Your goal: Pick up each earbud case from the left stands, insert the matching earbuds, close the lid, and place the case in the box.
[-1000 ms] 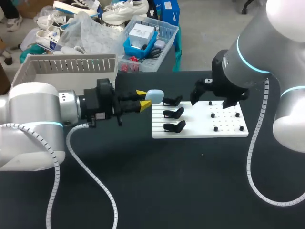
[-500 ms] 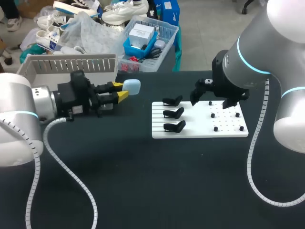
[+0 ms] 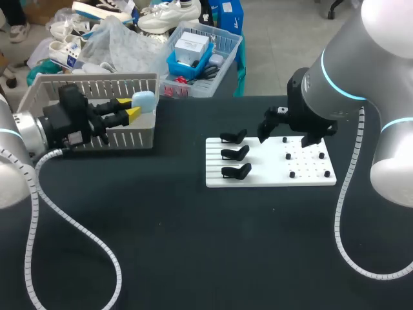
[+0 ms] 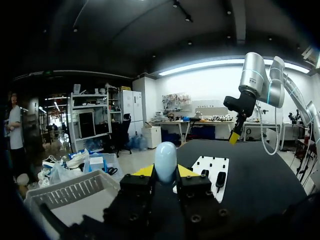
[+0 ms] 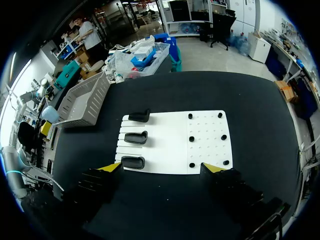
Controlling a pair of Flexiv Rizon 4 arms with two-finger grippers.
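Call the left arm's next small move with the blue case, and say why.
Probably lower the light blue case into the white slatted box before releasing. The left gripper is shut on it, lid apparently closed, and the head view puts it at the box's right end, seemingly above the rim.

Box enterable only from above, sides walled.

L arm level, L end effector pinching case; R end effector points down, fingers wide.
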